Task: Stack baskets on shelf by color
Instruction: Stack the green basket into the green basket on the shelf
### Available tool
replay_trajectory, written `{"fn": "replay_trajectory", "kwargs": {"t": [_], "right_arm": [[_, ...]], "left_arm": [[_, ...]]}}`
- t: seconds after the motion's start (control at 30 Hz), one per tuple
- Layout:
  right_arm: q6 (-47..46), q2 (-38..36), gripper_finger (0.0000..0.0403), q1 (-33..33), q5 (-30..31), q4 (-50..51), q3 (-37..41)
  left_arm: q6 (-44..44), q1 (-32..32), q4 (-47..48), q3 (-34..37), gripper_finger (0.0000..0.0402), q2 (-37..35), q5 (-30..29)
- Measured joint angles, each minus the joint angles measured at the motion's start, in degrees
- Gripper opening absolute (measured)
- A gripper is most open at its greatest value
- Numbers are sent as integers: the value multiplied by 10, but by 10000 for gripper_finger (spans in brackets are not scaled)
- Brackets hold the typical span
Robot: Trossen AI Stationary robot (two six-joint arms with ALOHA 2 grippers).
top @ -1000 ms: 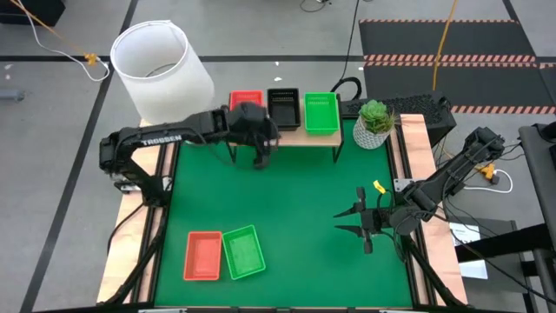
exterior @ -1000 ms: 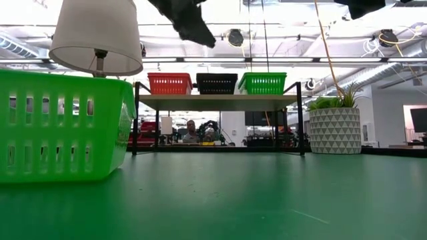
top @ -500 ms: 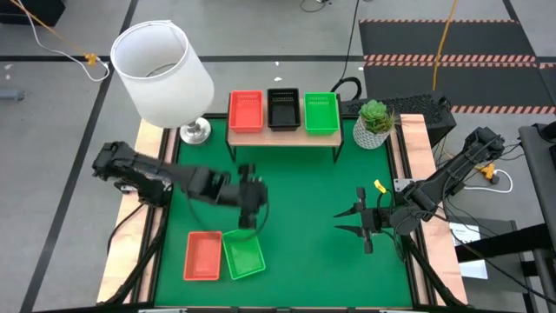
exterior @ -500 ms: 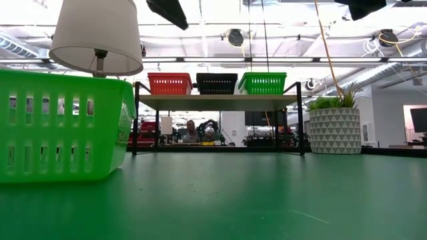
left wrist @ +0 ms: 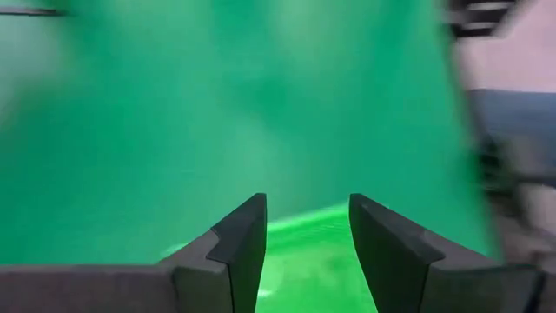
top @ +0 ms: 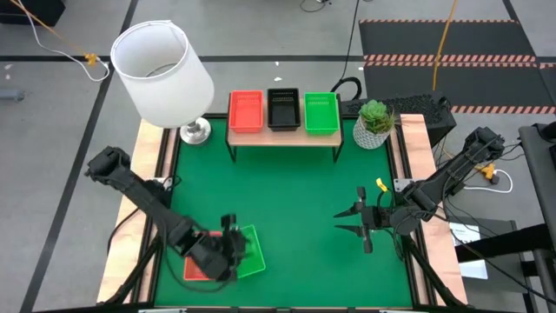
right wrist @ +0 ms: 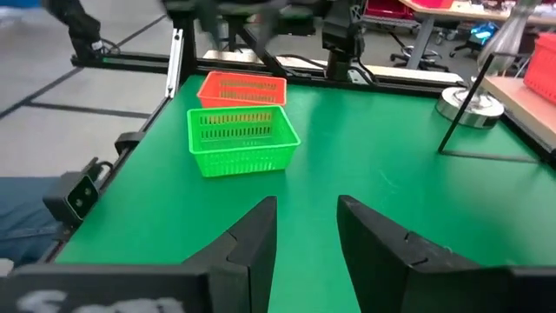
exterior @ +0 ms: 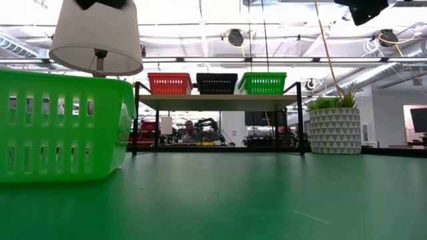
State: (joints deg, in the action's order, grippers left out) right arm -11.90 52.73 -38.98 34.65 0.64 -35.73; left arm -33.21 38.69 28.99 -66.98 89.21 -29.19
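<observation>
The left hand (top: 228, 247) hung open and empty right over the green basket (top: 249, 253); the right hand (top: 347, 221), also open, held nothing.

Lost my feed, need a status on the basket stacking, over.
Left pincer open, empty, over green basket by orange basket. Right pincer open, idle. Three baskets on shelf. Nothing in the way.
</observation>
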Motion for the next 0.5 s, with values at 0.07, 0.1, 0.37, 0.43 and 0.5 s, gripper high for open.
{"fn": "replay_trajectory", "kwargs": {"t": [0.07,0.1,0.37,0.43,0.5], "right_arm": [[-15,1,116,0,1,0,0],[-23,3,116,0,7,-2,0],[-26,54,116,7,73,-77,0],[-20,69,116,12,72,-104,0],[-15,84,116,20,72,-130,0]], "left_arm": [[12,24,-83,34,168,4,20],[18,35,-123,48,168,8,26],[-33,90,-182,57,169,61,2],[-57,95,-182,57,175,77,2],[-77,100,-183,57,189,94,2]]}}
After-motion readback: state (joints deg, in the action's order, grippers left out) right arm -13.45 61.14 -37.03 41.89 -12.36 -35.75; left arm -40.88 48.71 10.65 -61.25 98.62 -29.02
